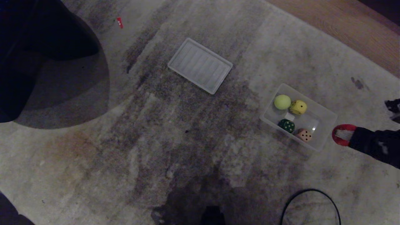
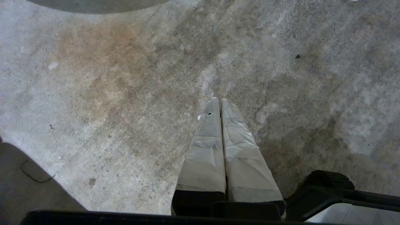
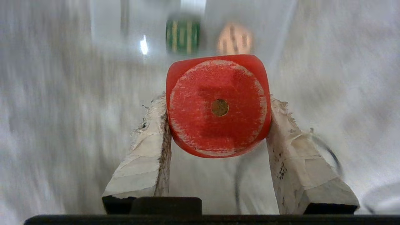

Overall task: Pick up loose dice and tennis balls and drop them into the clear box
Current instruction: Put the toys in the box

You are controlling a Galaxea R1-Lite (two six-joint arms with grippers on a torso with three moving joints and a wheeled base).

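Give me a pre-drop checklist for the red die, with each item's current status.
1. Grip: right gripper shut on the red die, pinched between both fingers: ok.
2. Die over the clear box: not ok, it sits just outside the box's right wall.
3. Free room inside among the tennis ball, yellow die, green die and tan die: ok.
4. Lid off and lying apart: ok.
5. Left gripper shut over bare carpet, out of the way: ok.
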